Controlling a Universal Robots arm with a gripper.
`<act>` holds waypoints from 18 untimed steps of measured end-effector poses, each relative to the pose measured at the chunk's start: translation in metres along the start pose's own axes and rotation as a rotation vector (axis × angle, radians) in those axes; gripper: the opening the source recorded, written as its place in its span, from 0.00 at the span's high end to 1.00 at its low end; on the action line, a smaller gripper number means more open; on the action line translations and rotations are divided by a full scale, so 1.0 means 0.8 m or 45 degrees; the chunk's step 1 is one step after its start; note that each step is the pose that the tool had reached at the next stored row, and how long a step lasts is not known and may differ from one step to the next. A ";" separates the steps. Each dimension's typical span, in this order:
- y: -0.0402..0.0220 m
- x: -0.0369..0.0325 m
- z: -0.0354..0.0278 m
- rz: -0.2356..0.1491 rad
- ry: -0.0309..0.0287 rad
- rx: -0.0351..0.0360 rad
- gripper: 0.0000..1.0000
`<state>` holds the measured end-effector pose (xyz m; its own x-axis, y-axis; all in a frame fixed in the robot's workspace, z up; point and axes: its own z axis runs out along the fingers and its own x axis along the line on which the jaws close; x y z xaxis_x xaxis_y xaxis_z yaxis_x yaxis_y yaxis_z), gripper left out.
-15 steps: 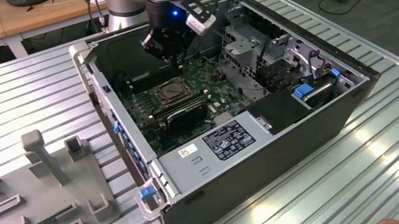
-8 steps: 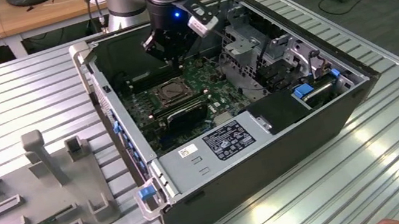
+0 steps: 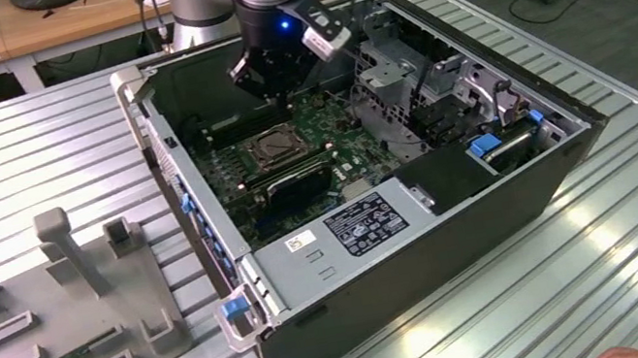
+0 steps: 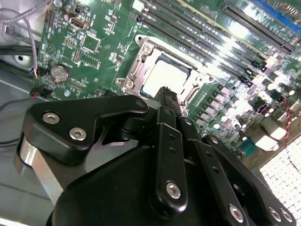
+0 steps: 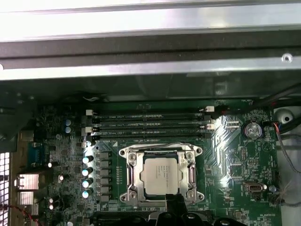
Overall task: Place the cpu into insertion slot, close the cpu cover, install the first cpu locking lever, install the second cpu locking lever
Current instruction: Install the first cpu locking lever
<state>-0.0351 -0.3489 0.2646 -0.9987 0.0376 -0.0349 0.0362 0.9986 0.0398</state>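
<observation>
The cpu (image 5: pixel 160 175) sits in the insertion slot (image 5: pixel 125 175), cpu cover (image 5: pixel 160 150) down.
Just above, the gripper (image 4: pixel 165 92) hangs with jaws closed together, empty.

The silver-grey chip (image 5: pixel 160 176) lies flat in the socket (image 5: pixel 126 175), with the metal frame cover (image 5: pixel 193 175) closed around it.

A dull silver-grey square metal chip (image 5: pixel 160 176) sits framed by a silvery metal cover plate (image 5: pixel 188 165) on the dark green circuit board (image 5: pixel 235 160), which carries long black memory slots (image 5: pixel 150 123). The matte black jointed gripper (image 4: pixel 164 96) bears bright silver screw heads, and the ribbed table (image 3: pixel 16 173) is pale grey.
</observation>
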 end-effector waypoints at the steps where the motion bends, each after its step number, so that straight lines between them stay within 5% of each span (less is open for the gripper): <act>1: -0.0021 -0.0001 0.0000 0.000 -0.0001 -0.0001 0.90; 18: -0.0040 0.0061 0.0120 0.000 -0.0001 0.0000 0.90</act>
<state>-0.0398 -0.3515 0.2547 -0.9987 0.0376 -0.0350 0.0362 0.9986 0.0398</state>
